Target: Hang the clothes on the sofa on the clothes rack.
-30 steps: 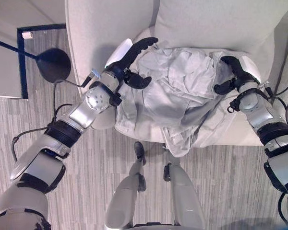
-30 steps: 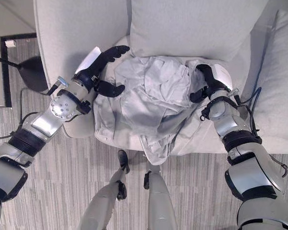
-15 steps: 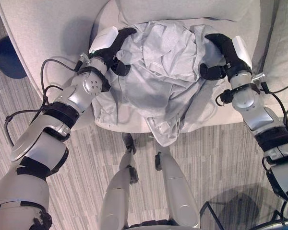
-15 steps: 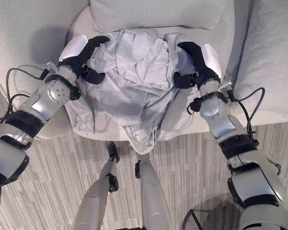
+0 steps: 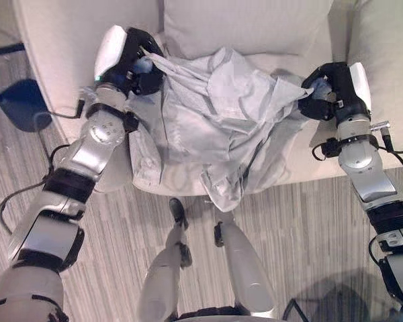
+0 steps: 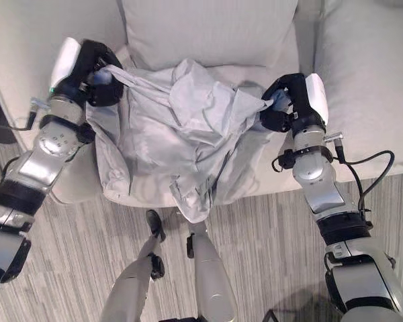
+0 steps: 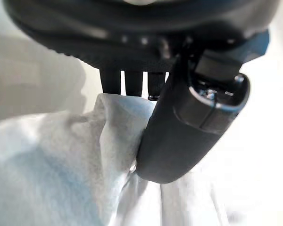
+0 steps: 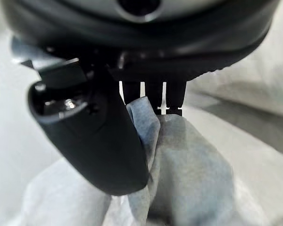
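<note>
Left robot hand (image 5: 129, 59) clenched on shirt (image 5: 215, 127) corner, right robot hand (image 5: 336, 90) pinching opposite edge, shirt stretched between them over sofa (image 5: 248, 23) seat, hem hanging past front edge, floor (image 5: 309, 241) open below

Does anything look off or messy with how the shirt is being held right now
Nothing damaged. The pale shirt is crumpled, pinched by the left hand and right hand, with one end drooping over the sofa edge.
</note>
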Controlling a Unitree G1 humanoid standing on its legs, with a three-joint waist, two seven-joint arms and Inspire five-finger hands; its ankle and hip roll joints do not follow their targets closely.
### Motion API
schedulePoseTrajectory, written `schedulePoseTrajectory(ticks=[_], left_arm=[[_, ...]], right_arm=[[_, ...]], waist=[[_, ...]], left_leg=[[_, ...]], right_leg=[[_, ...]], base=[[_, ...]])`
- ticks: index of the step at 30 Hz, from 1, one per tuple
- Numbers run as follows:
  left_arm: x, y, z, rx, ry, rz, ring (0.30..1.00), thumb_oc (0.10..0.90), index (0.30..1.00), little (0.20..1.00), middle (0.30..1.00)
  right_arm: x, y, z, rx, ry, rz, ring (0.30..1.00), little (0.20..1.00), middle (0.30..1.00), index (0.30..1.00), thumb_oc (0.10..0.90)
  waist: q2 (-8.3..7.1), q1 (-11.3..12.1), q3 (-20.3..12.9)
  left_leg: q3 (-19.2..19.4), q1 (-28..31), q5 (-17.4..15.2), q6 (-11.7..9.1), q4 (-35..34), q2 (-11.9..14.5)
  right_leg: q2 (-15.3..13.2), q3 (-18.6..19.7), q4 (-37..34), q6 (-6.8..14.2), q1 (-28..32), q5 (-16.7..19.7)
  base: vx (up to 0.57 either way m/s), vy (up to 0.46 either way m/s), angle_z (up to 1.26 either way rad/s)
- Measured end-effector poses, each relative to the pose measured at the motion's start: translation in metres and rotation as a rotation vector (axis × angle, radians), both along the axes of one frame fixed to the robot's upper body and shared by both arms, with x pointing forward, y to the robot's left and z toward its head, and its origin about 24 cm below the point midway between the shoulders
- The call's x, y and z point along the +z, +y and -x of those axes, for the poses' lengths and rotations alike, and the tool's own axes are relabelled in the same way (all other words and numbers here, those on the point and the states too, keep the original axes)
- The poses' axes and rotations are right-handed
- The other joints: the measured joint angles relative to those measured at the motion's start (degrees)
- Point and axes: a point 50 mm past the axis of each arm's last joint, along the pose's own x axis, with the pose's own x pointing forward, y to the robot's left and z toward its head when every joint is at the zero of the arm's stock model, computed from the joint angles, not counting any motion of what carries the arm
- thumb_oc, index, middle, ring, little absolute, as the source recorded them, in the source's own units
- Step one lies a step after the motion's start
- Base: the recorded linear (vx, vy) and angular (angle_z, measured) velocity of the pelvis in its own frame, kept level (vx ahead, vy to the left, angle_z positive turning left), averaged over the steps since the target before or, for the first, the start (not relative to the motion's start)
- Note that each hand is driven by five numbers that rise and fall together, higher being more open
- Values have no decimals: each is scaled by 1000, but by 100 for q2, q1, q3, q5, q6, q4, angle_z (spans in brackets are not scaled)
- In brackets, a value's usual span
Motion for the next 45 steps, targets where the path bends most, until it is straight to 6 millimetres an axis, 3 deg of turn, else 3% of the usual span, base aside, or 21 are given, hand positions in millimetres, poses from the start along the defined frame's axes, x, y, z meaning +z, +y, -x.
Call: schedulePoseTrajectory(ticks=[5, 8, 9, 10, 12, 13, 16, 18, 19, 21, 24, 26, 27, 30, 32, 34, 35, 36, 37, 39, 45], left_arm=[[-23, 3, 32, -47, -42, 232, 300, 400, 300, 300, 300], [-19, 6, 50, -52, -98, 249, 300, 400, 300, 300, 300], [-32, 12, 55, -30, -58, 250, 300, 400, 300, 300, 300], [-34, 30, 70, 24, -71, 233, 300, 400, 300, 300, 300], [-31, 51, 79, 108, -99, 235, 300, 400, 300, 300, 300], [-24, 62, 83, 152, -140, 229, 300, 400, 300, 300, 300], [-10, 65, 88, 168, -203, 126, 300, 400, 300, 300, 300], [-2, 65, 86, 173, -234, 83, 300, 400, 300, 300, 300], [1, 66, 81, 185, -249, 91, 300, 400, 300, 300, 300], [-5, 65, 73, 199, -231, 107, 300, 400, 300, 300, 300], [-8, 63, 70, 189, -208, 75, 300, 400, 300, 300, 300], [-5, 63, 66, 189, -221, 64, 300, 400, 300, 300, 300], [-4, 58, 60, 184, -208, 56, 300, 400, 300, 300, 300], [2, 64, 61, 215, -205, 15, 300, 400, 300, 300, 300], [11, 59, 55, 204, -217, 5, 300, 400, 300, 300, 300], [21, 46, 49, 162, -240, -5, 300, 400, 300, 300, 300], [26, 41, 48, 145, -255, -14, 300, 400, 300, 300, 300], [35, 34, 44, 123, -278, -16, 300, 400, 300, 300, 300], [34, 34, 44, 123, -276, -17, 300, 400, 300, 300, 300], [27, 28, 40, 104, -258, 24, 300, 400, 300, 300, 300], [14, 35, 44, 122, -202, 10, 300, 400, 300, 300, 300]], right_arm=[[-16, 4, 10, 33, 41, -22, 300, 300, 300, 300, 400], [-14, 7, 11, 65, 63, -15, 300, 300, 300, 300, 400], [-23, 8, 12, 76, 113, -18, 300, 300, 300, 300, 400], [-6, 11, 20, 108, 55, 31, 300, 300, 300, 300, 400], [33, 20, 26, 159, -73, 72, 300, 300, 300, 300, 400], [54, 17, 31, 169, -170, 72, 300, 300, 300, 300, 400], [73, 2, 41, 124, -238, 111, 300, 300, 300, 300, 400], [78, -1, 43, 116, -258, 128, 300, 300, 300, 300, 400], [80, 1, 43, 125, -273, 129, 300, 300, 300, 300, 400], [78, -3, 44, 115, -273, 134, 300, 300, 300, 300, 400], [82, -11, 49, 80, -260, 195, 300, 300, 300, 300, 400], [47, -15, 48, 70, -185, 142, 300, 300, 300, 300, 400], [42, -16, 53, 69, -158, 175, 300, 300, 300, 300, 400], [48, -5, 45, 95, -192, 136, 300, 300, 300, 300, 400], [47, -12, 40, 54, -166, 148, 300, 300, 300, 300, 400], [50, -20, 37, 20, -149, 171, 300, 300, 300, 300, 400], [54, -22, 37, 7, -152, 180, 300, 300, 300, 300, 400], [70, -31, 40, -35, -177, 227, 300, 300, 300, 300, 400], [74, -32, 40, -38, -186, 233, 300, 300, 300, 300, 400], [77, -39, 42, -61, -190, 243, 300, 300, 300, 300, 400], [97, -31, 37, -41, -248, 243, 300, 300, 300, 300, 400]], waist=[[128, 280, -246], [212, 720, -455], [254, 811, -438], [254, 1014, -1016], [228, 1237, -1233], [85, 1268, -1359], [-101, 1238, -1627], [-271, 1176, -1746], [-339, 1158, -1804], [-203, 969, -1867], [349, 848, -2067], [-309, 827, -2127], [-472, 874, -2161], [-540, 970, -2128], [-416, 1007, -1994], [-276, 919, -1883], [-243, 918, -1854], [-209, 863, -1786], [-262, 877, -1783], [-333, 682, -1748], [-452, 873, -1712]], left_leg=[[-289, 803, -100, -137, 0, 158], [-486, 1108, -86, -161, 1, 240], [-540, 1731, -156, -309, 37, 328], [-660, 1713, -465, -339, 343, 483], [-795, 1861, -553, -471, 629, 522], [-841, 1884, -574, -515, 700, 563], [-963, 1567, -634, -895, 897, 1123], [-917, 1420, -558, -1016, 892, 1678], [-755, 1420, -488, -1113, 895, 2215], [-749, 1436, -234, -1174, 800, 2457], [-1167, 1584, -132, -1274, 479, 2225], [-1091, 1578, -106, -1111, 455, 1348], [-1086, 1418, -111, -890, 536, 1034], [-853, 1190, -187, -535, 645, 593], [-922, 1117, -131, -138, 642, 329], [-1176, 1135, -9, 0, 485, 424], [-1260, 1133, 77, -13, 377, 446], [-1521, 1139, 240, 98, 136, 322], [-1517, 1165, 252, 100, 95, 249], [-1780, 1184, 273, 106, 111, -2], [-1408, 1231, 262, 11, 29, 7]], right_leg=[[95, -286, -4, -65, 913, -273], [117, -515, 40, -144, 1295, -384], [189, -604, 2, -179, 1997, -509], [284, -746, 172, -232, 2095, -767], [266, -857, 183, -336, 2495, -872], [134, -994, 116, -277, 2780, -986], [-18, -1432, 110, -136, 2930, -1050], [-129, -1493, 128, -97, 2869, -1094], [-287, -1556, 117, 62, 2868, -1034], [-540, -1648, 215, 430, 2878, -1005], [-782, -1720, 198, 925, 2885, -788], [-1547, -1773, 300, 1121, 2874, -489], [-1872, -1906, 386, 1024, 2776, -309], [-2325, -1903, 546, 887, 2309, 527], [-2342, -1882, 1075, 951, 2148, 442], [-1884, -1699, 1845, 1014, 2086, -726], [-1680, -1744, 1976, 971, 2071, -1005], [-575, -1484, 1573, 801, 2221, -1759], [-336, -1496, 1266, 724, 2354, -1780], [9, -787, 821, 538, 2683, -1908], [-16, -393, 47, 587, 2900, -1480]], base=[[59, -57, 29], [103, -106, 36], [42, -63, 42], [65, -19, 51], [68, 56, 51], [-7, 212, 51], [-61, 325, 72], [-46, 402, 41], [34, 587, 33], [80, 560, 45], [29, 437, 22], [-106, 868, 45], [-172, 630, 42], [-85, 371, -4], [-39, 366, 20], [7, 106, 53], [58, 132, 83], [123, 145, 66], [84, 121, 63], [42, 65, 53], [40, 47, -19]])
